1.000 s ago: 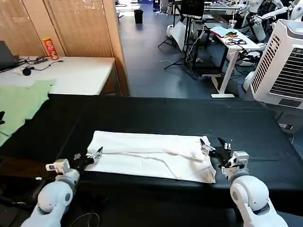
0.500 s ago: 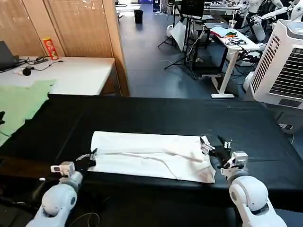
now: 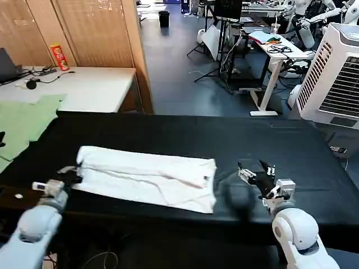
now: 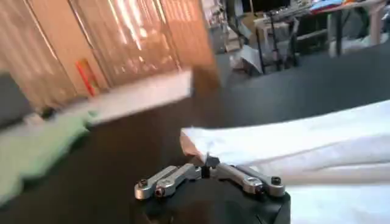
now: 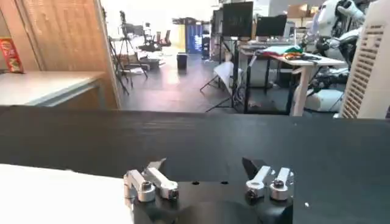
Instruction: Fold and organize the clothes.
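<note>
You are looking across a black tabletop (image 3: pixel 168 131) in a busy workshop, with a white desk (image 3: pixel 84 87) and wooden screens behind it on your left, a pale green cloth (image 3: pixel 22 120) draped at the tabletop's left edge, and a white fan unit (image 3: pixel 336 73) on the right.

The white T-shirt (image 3: pixel 146 176) lies folded into a long band on the left half of the tabletop, plain side up, running from the left edge toward the middle.

Your left gripper (image 3: pixel 70 172) sits low at the T-shirt's left end. In the left wrist view the left gripper (image 4: pixel 207 163) has its fingers (image 4: pixel 173 176) pressed together on the corner of the T-shirt (image 4: pixel 292 143), pinching the fabric.

Your right gripper (image 3: pixel 256 170) hovers just above the bare tabletop, well to the right of the T-shirt's right end and not touching it. In the right wrist view the right gripper (image 5: pixel 204 167) has its fingers (image 5: pixel 155 176) spread wide with nothing between them, and the white edge of the T-shirt (image 5: pixel 55 195) shows off to one side.
</note>
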Available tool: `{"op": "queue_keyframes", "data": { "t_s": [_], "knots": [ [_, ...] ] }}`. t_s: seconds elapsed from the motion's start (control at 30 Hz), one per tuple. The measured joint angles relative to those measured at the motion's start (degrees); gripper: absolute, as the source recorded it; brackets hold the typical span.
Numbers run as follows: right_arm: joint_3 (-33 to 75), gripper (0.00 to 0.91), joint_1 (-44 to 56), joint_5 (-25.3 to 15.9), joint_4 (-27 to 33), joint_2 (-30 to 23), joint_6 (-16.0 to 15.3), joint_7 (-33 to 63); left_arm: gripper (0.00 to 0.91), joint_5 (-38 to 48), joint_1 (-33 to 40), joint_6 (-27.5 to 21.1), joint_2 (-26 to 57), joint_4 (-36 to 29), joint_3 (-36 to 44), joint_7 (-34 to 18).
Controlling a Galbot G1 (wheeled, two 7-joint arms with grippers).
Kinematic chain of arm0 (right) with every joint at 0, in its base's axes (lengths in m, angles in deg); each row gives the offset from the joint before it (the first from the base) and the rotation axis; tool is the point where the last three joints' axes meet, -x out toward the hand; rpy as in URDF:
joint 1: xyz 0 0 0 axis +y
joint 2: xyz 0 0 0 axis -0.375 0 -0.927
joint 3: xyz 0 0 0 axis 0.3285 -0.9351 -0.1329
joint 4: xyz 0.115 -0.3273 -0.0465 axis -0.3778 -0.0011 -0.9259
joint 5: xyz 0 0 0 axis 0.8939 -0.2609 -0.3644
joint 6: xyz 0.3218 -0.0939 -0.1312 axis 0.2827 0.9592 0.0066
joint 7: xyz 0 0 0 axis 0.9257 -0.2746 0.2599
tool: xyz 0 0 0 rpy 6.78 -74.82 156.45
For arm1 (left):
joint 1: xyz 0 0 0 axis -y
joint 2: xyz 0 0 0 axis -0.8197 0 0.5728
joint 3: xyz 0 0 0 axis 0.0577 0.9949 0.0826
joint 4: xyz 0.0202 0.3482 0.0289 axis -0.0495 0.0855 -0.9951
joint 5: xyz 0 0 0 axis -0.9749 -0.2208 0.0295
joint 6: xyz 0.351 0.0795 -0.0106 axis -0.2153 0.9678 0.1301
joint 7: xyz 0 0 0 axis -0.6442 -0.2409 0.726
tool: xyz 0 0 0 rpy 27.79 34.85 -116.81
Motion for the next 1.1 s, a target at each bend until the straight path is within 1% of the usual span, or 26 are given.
{"op": "queue_keyframes", "data": {
  "t_s": [0.13, 0.3, 0.5, 0.6, 0.83, 1.1],
  "knots": [
    [0.0, 0.878, 0.7, -0.8, 0.0, -0.7, 0.1, 0.0, 0.000, -0.3, -1.2, -2.4, 0.0, -1.7, 0.6, -1.3],
    [0.5, 0.878, 1.5, -1.5, -0.3, -1.1, 0.2, -0.1, 0.000, 0.6, -3.5, -5.6, -4.0, -8.2, 3.0, -2.4],
    [2.3, 0.878, 3.2, -1.9, -1.0, -1.6, 0.4, -0.1, 0.000, 6.4, -3.0, -9.9, -10.5, -17.5, 9.5, -5.0],
    [3.2, 0.878, 4.1, -2.2, -1.4, -1.9, 0.5, -0.2, 0.000, 9.1, -1.8, -11.0, -13.3, -20.3, 13.2, -5.4],
    [4.4, 0.878, 5.5, -2.6, -2.0, -2.1, 0.5, -0.2, 0.000, 9.7, 1.1, -11.5, -19.2, -20.9, 21.2, -5.3],
    [4.5, 0.878, 6.0, -3.5, -2.0, -3.2, 0.6, -0.3, 0.000, 9.8, 3.5, -11.9, -24.1, -19.2, 27.7, -5.5]
  ]
}}
